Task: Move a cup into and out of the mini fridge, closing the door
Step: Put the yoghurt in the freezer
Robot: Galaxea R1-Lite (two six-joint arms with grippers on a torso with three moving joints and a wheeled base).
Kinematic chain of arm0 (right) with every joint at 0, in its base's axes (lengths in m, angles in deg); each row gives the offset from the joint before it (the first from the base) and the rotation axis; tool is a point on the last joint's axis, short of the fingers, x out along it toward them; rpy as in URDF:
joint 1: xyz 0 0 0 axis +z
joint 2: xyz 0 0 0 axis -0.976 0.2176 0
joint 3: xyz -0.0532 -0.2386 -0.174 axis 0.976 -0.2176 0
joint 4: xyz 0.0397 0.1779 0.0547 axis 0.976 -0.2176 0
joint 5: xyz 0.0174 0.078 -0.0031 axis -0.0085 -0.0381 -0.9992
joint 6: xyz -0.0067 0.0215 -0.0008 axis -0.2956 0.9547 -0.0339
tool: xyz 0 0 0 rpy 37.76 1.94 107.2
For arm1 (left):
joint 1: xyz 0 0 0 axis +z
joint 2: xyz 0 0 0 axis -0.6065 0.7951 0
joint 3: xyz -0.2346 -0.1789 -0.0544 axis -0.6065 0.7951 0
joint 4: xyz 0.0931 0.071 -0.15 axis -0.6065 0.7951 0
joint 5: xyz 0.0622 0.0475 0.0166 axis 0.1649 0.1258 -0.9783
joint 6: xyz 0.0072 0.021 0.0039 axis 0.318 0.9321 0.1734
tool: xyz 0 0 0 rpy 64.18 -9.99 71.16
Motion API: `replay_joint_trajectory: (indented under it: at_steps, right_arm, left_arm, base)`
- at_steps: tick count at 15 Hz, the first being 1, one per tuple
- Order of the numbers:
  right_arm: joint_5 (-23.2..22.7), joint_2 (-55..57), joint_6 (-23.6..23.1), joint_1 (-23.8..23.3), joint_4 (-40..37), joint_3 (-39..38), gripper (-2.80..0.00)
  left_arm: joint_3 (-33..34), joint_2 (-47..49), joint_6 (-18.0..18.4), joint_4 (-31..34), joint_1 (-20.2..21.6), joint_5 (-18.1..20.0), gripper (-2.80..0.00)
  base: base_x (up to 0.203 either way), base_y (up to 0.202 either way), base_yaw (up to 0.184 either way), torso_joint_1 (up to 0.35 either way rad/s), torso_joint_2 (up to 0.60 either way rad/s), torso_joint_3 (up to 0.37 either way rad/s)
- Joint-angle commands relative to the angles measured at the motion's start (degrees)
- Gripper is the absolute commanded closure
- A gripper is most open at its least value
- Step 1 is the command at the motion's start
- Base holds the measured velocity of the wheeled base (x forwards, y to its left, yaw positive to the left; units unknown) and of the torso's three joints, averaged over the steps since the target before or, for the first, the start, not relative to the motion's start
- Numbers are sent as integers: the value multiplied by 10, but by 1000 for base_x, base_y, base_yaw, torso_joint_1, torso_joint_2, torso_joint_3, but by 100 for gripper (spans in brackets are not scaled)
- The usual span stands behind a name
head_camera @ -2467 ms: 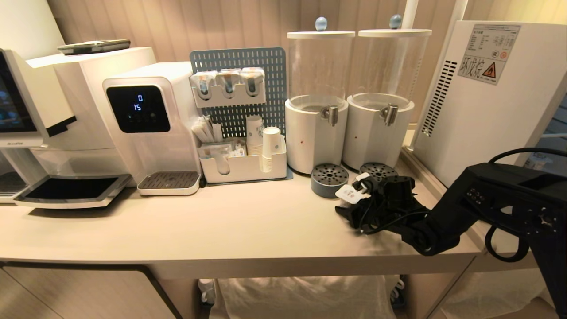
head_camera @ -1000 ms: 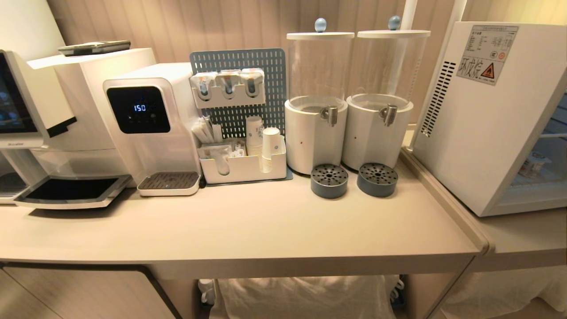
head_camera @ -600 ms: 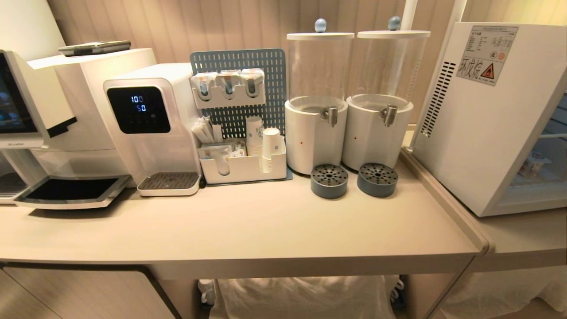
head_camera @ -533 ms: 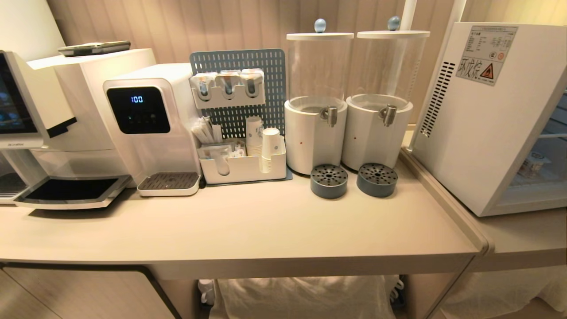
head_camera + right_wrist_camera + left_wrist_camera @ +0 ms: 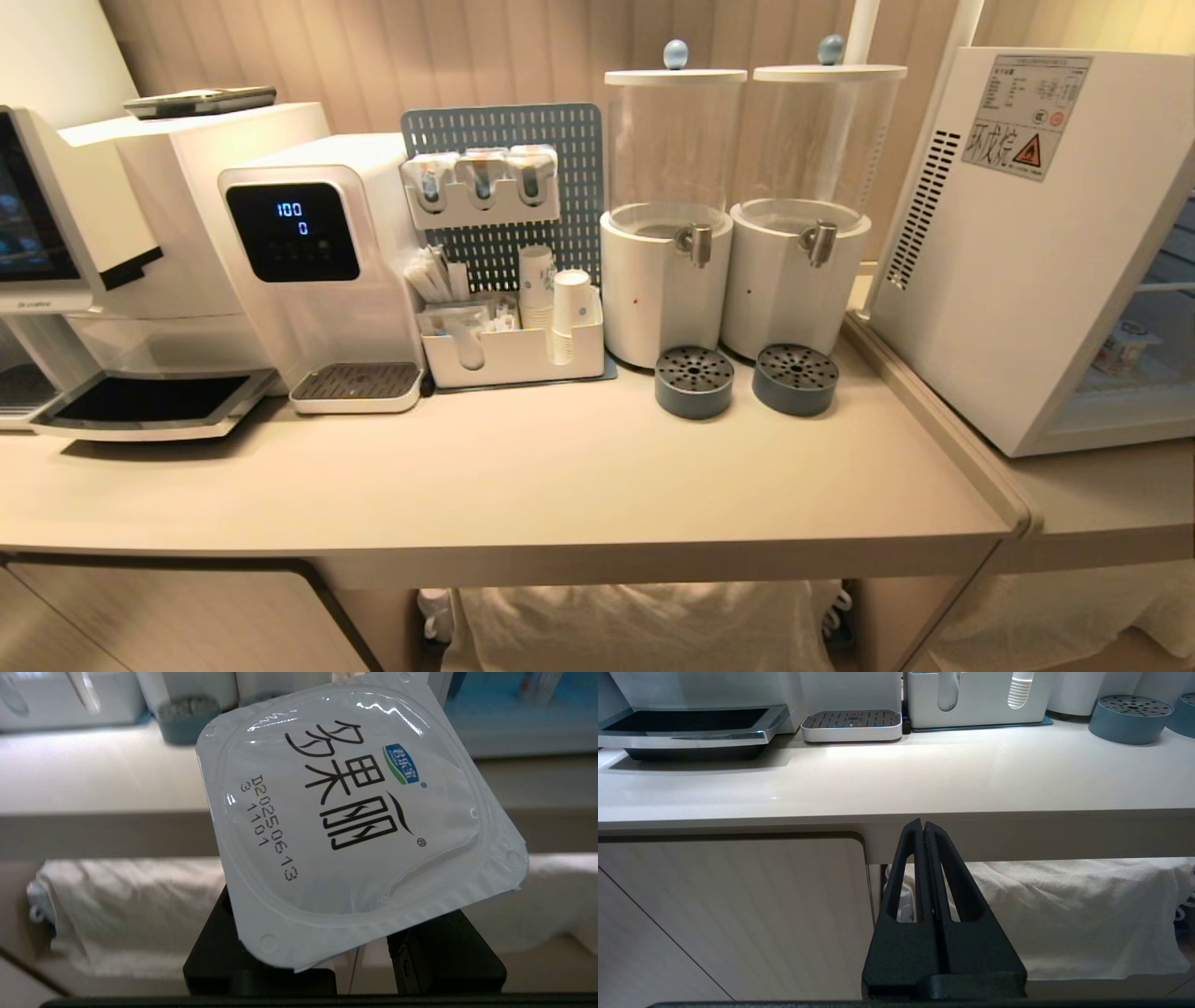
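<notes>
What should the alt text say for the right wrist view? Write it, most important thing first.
A sealed white cup with a foil lid printed in black Chinese characters fills the view, held in the right hand. Behind it, blurred, run a pale countertop and white cloth below.

left end effector (image 5: 923, 828) closed, right gripping

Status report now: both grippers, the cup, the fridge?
Left gripper shut, empty, below counter edge. Right gripper holds sealed cup, off the counter. Mini fridge at far right; door state unclear.
</notes>
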Motion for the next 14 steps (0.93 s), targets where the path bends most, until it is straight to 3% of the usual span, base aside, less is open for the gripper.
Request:
replay_joint_trajectory:
  at_steps: [1,6,14]
  right_arm:
    - [-2,0,-1,0,-24,4,0]
    - [-2,0,0,0,-25,4,0]
    - [-1,0,2,0,-25,4,0]
  left_arm:
    - [0,1,0,0,0,1,0]
    - [-2,0,4,7,0,0,0]
    - [-2,0,4,6,0,0,0]
  base:
    - [0,0,0,0,0,0]
    - [1,-12,2,0,0,1]
    - [1,-183,0,3,3,3]
